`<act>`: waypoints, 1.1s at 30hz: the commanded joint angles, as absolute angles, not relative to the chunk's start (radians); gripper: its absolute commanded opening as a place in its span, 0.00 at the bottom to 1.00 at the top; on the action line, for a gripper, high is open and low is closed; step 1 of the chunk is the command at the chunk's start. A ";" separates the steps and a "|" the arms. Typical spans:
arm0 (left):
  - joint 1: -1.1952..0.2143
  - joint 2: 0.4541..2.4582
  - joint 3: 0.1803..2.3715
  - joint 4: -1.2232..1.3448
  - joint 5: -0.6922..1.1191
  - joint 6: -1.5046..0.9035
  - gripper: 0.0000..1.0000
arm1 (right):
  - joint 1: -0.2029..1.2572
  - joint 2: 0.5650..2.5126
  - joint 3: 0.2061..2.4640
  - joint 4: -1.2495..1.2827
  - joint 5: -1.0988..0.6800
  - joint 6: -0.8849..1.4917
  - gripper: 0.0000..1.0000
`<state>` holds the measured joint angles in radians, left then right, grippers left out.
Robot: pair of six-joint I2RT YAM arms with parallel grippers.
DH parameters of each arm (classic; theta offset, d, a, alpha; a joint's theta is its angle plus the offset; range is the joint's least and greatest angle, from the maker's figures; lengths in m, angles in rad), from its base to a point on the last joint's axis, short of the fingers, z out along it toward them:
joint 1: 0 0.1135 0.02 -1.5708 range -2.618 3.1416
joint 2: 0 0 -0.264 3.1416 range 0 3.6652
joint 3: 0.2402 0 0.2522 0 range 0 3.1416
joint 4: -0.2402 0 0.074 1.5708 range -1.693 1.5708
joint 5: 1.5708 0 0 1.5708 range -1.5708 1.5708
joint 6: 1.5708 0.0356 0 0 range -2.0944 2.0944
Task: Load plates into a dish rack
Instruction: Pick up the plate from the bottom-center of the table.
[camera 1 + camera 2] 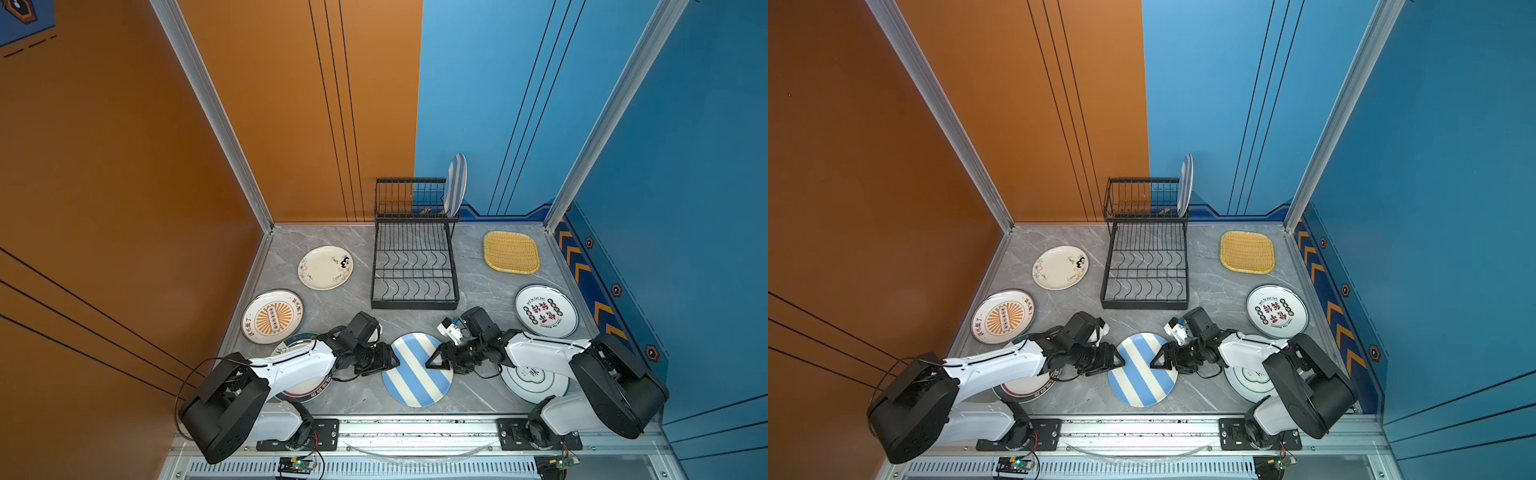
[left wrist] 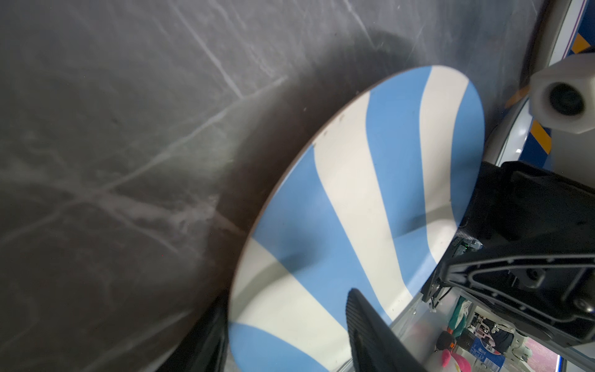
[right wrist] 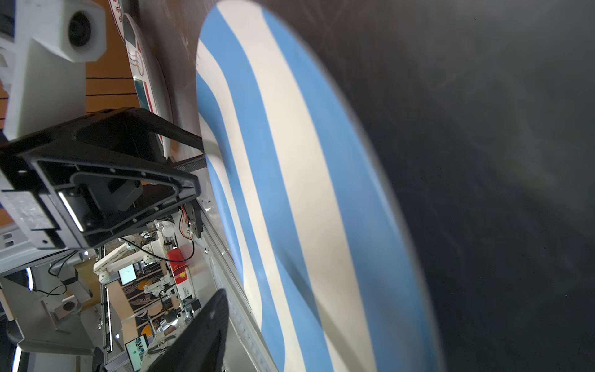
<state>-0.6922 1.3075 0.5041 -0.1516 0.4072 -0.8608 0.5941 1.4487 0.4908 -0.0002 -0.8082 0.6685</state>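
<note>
Two grippers flank the striped plate (image 1: 417,370) at the front centre of the worktop (image 1: 469,266)

The left gripper (image 1: 390,360) meets the plate's left rim and the right gripper (image 1: 434,362) its right rim, probably because a flat, shallow dish offers only its edge to pinch; in the left wrist view one finger (image 2: 367,325) lies over the striped face with the other dark below the rim, so the jaws straddle it, partly apart; whether either gripper is truly clamped I cannot tell; the dish rack (image 1: 414,266) stands just behind, its lower slots bare, while a second striped plate (image 1: 455,185) stands on edge at the right end of the raised rear tier, likely the model for this one.
</note>
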 commanded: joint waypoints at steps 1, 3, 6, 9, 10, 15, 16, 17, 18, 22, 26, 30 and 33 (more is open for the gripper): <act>-0.680 1.350 0.474 -0.200 0.393 -0.833 0.59 | 0.585 1.447 0.489 -0.002 -0.815 0.668 0.52; -0.676 1.359 0.481 -0.201 0.399 -0.823 0.60 | 0.584 1.450 0.494 0.001 -0.822 0.667 0.43; -0.669 1.371 0.492 -0.201 0.405 -0.811 0.61 | 0.584 1.451 0.499 0.008 -0.828 0.670 0.31; -0.664 1.380 0.502 -0.204 0.408 -0.802 0.63 | 0.582 1.452 0.507 -0.001 -0.829 0.669 0.19; -0.662 1.381 0.504 -0.208 0.408 -0.798 0.64 | 0.580 1.451 0.508 -0.006 -0.827 0.669 0.15; -0.633 1.366 0.545 -0.268 0.396 -0.757 0.72 | 0.556 1.407 0.532 -0.106 -0.791 0.632 0.00; -0.625 1.361 0.552 -0.277 0.396 -0.747 0.74 | 0.547 1.393 0.538 -0.134 -0.778 0.622 0.00; -0.616 1.356 0.563 -0.290 0.391 -0.735 0.76 | 0.539 1.375 0.551 -0.174 -0.759 0.609 0.00; -0.605 1.348 0.577 -0.302 0.387 -0.723 0.78 | 0.531 1.354 0.567 -0.224 -0.735 0.592 0.00; -0.560 1.332 0.639 -0.342 0.372 -0.678 0.85 | 0.504 1.261 0.661 -0.415 -0.593 0.550 0.00; -0.518 1.346 0.702 -0.350 0.378 -0.640 0.91 | 0.486 1.187 0.798 -0.562 -0.452 0.551 0.00; -0.492 1.367 0.764 -0.355 0.379 -0.597 0.93 | 0.494 1.166 0.968 -0.702 -0.279 0.553 0.00; -0.476 1.380 0.806 -0.353 0.376 -0.565 0.94 | 0.510 1.180 1.104 -0.785 -0.161 0.551 0.00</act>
<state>-0.4900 1.3647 0.7654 -0.3199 0.3931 -0.6266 0.4973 1.1927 0.9966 -0.6399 -0.3416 0.5720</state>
